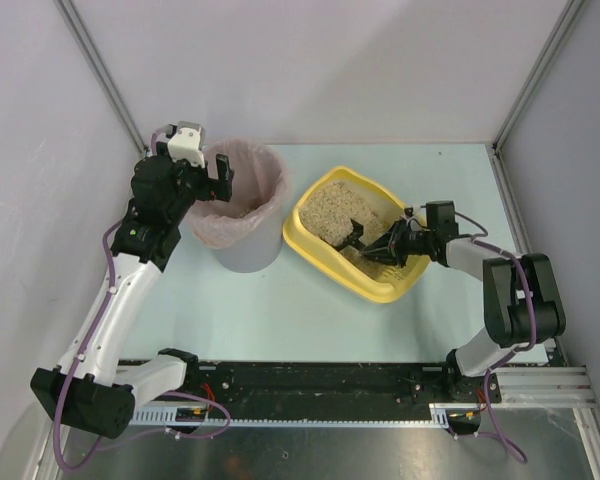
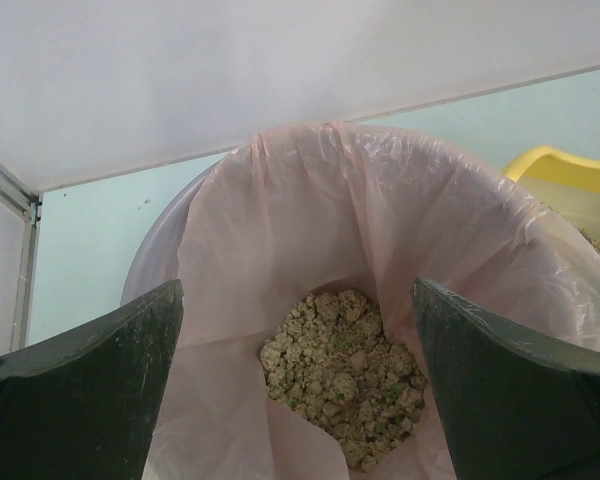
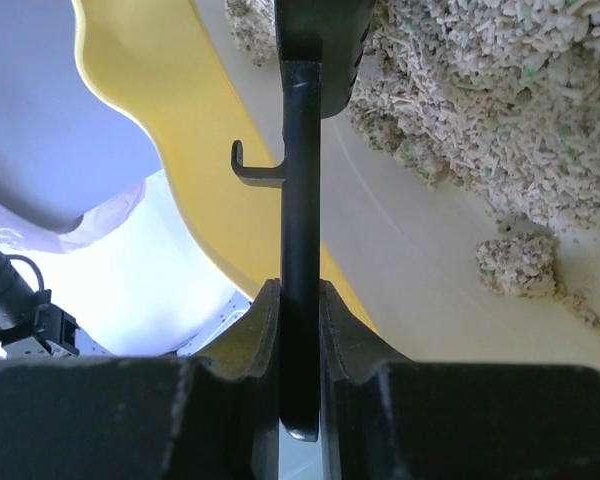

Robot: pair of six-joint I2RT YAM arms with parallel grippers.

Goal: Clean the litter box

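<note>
Right claw [image 1: 405, 242] clamps the scoop [image 1: 365, 240] handle, blade reaching left into the litter box [image 1: 302, 238], which lies diagonally toward the bench's [image 1: 310, 320] near-right corner. Left claw [image 1: 218, 180] gapes wide above the bin [image 1: 245, 258].

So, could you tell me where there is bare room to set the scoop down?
The widest bare stretch of table lies between the grey bin, the litter box and the black rail. A smaller patch sits beyond the right arm, toward the far right corner. The gap between bin and box is tight.
</note>
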